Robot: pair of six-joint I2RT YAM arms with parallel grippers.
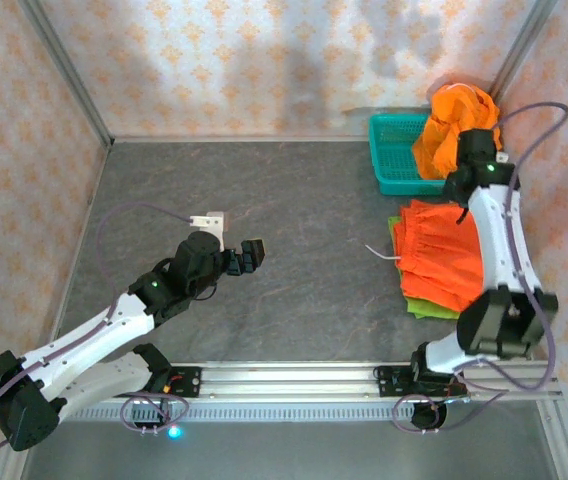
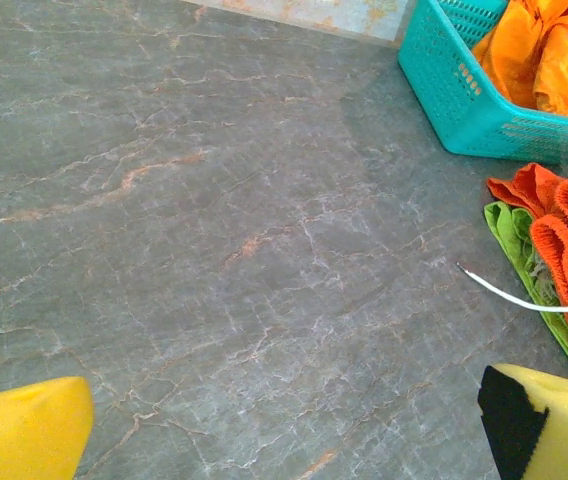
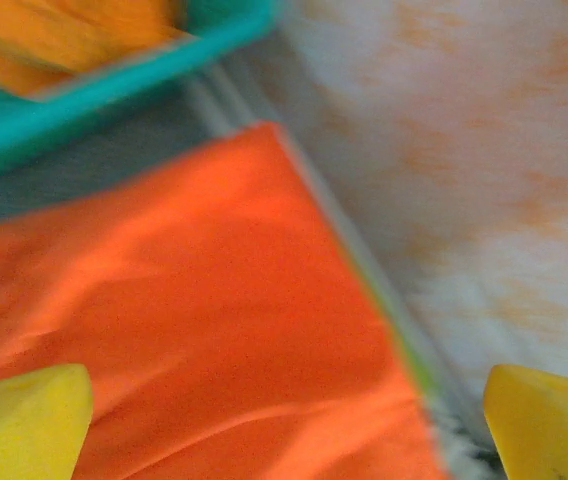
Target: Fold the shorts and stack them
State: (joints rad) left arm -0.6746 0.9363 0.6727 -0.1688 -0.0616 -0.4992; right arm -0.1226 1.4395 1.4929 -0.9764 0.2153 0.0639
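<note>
Left gripper [image 2: 284, 432]: pads [image 2: 24, 430] set wide, nothing between them. It hangs over bare table [image 1: 304, 210], left of centre.

Right gripper [image 3: 284, 430]: we see its fingers [image 3: 549, 420] spread wide and holding nothing, high above the orange shorts [image 1: 442, 255]. That wrist view is blurred.

We note the orange shorts lying folded flat on the table's right side, on top of the green shorts [image 1: 426, 310]. A green edge peeks out at the pile's near and left sides. A white drawstring [image 1: 382, 251] trails left off the pile onto the table.

Just behind the pile stands the basket [image 1: 392, 160], near the back wall. The heap [image 1: 452, 125] of more orange shorts in it rises above the rim.
</note>
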